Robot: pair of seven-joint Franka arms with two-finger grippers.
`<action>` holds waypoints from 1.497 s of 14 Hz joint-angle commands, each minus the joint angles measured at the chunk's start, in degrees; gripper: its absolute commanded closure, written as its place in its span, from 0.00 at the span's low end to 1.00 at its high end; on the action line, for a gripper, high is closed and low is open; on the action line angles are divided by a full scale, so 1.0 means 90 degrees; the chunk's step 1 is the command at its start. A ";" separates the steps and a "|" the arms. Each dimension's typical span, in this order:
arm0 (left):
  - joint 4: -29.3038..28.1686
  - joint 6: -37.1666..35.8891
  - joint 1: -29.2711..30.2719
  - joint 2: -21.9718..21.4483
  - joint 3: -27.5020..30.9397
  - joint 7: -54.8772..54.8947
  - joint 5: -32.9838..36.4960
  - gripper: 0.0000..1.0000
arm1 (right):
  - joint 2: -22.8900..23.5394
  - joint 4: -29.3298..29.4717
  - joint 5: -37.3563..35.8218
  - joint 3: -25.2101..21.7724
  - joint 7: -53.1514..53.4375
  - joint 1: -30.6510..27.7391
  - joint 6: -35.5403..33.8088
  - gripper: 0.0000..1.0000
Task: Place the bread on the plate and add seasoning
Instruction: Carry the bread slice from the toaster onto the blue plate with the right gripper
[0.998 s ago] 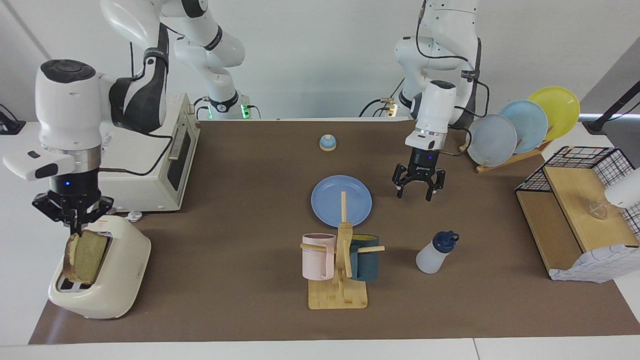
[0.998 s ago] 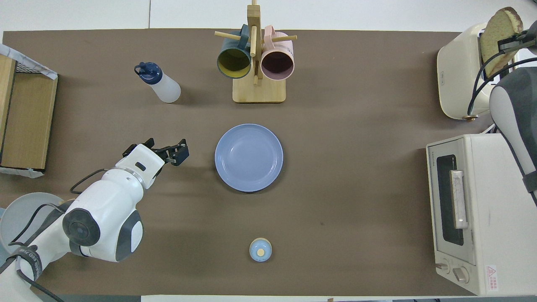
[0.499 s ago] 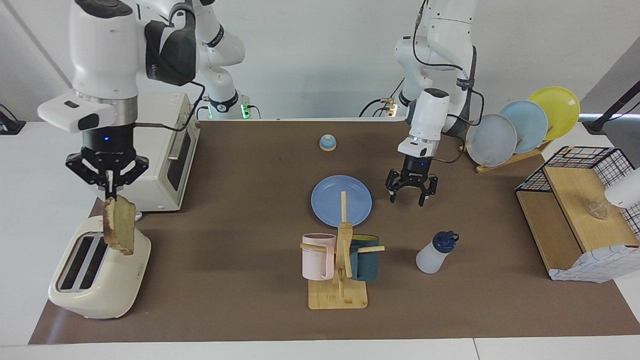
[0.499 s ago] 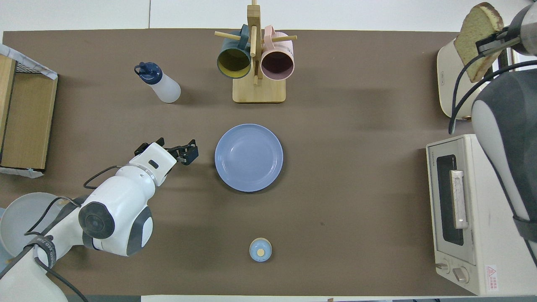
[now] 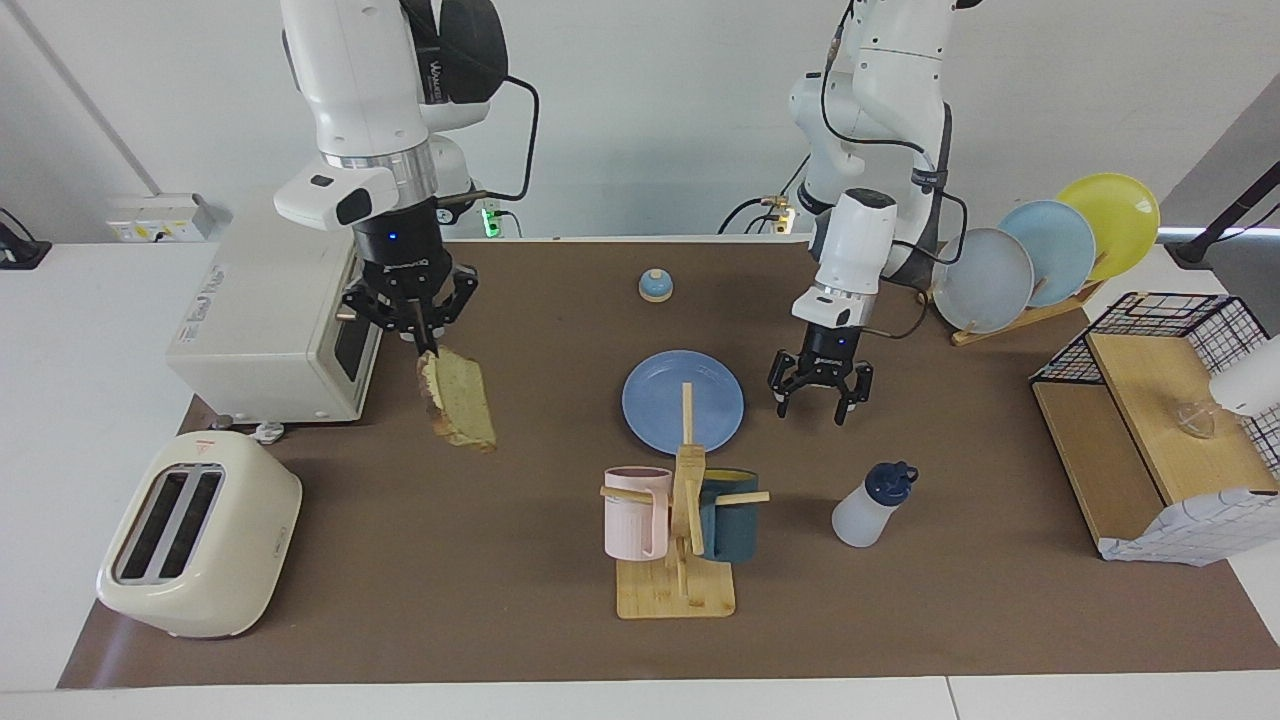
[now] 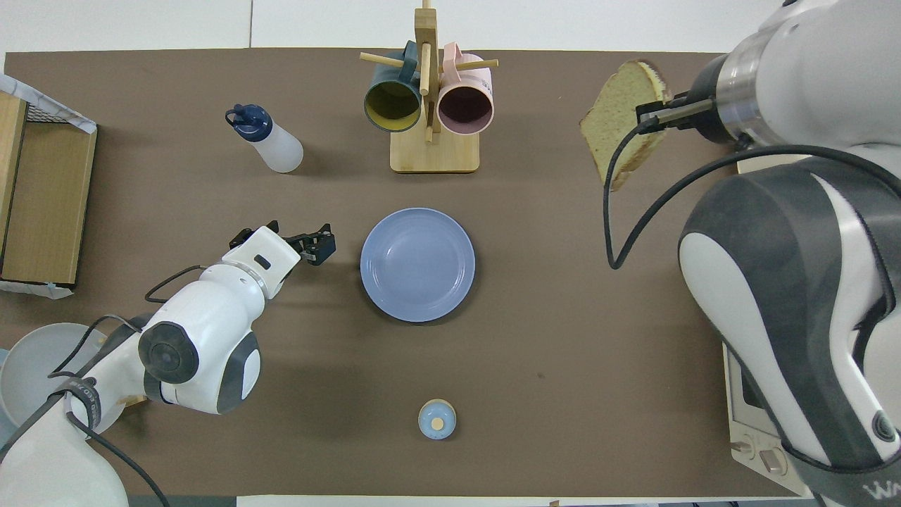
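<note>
The facing view showed the toaster (image 5: 198, 548) standing bare-slotted at the right arm's end of the table (image 5: 500, 560), at the edge farthest from the robots; in the overhead view the right arm covered it and most of the oven (image 5: 270, 335). The overhead view gave the plate's (image 6: 417, 265) full round rim and the open brown table on every side of it, while in the facing view the mug rack's (image 5: 680, 530) post crossed the plate's edge.

The right pincer (image 5: 418, 325) was shut on the bread (image 5: 458, 398), gripping its top crust so that the slice hung tilted in the air. It was over bare table between the oven and the plate, clear of both. The left pincer (image 5: 820, 392) stood with its fingers spread wide and held nothing; it hung low just beside the plate, on the side toward the left arm's end, not touching the rim.

The seasoning (image 5: 872, 506) stood upright, farther from the robots than the left pincer and beside the mug rack, with a gap between them. The bell (image 5: 655, 286) sat nearer to the robots than the plate, well apart from it. Between the bread and the plate lay only bare table. The plate rack (image 5: 1040, 255) and wire shelf (image 5: 1160, 420) crowded the left arm's end.
</note>
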 commanded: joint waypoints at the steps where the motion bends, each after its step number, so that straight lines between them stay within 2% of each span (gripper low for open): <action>1: 0.0334 -0.0150 -0.0058 0.0164 0.0241 0.0056 0.0305 0.00 | -0.0373 -0.0739 0.0304 -0.0012 0.1290 0.0453 0.0372 1.00; 4: 0.0890 -0.0764 -0.0058 0.0300 0.0583 0.0047 0.0851 0.00 | -0.0617 -0.1490 0.0382 -0.0002 0.2462 0.0892 0.0830 1.00; 6: 0.1019 -0.0962 -0.0067 0.0340 0.0613 0.0047 0.0979 0.00 | -0.0686 -0.1911 0.0897 0.0007 0.3147 0.1021 0.1250 1.00; 11: 0.1408 -0.1011 -0.0271 0.0535 0.1032 0.0047 0.1077 0.00 | -0.0550 -0.2927 0.1076 0.0007 0.3726 0.1791 0.2937 1.00; 13: 0.1692 -0.1119 -0.0748 0.0846 0.1547 0.0037 0.1087 0.00 | -0.0248 -0.2997 0.1076 0.0007 0.3755 0.2025 0.3534 1.00; 16: 0.1819 -0.1060 -0.2007 0.1052 0.2914 -0.0021 0.1068 0.00 | -0.0022 -0.3094 0.1076 0.0007 0.3872 0.2319 0.4054 1.00; 19: 0.1839 -0.0953 -0.2196 0.1131 0.3123 -0.0119 0.1039 0.00 | -0.0061 -0.3328 0.1076 0.0007 0.3854 0.2330 0.4258 1.00; 21: 0.1839 -0.0846 -0.2293 0.1228 0.3123 -0.0323 0.1019 0.00 | -0.0168 -0.3775 0.1076 0.0007 0.3688 0.2330 0.4571 1.00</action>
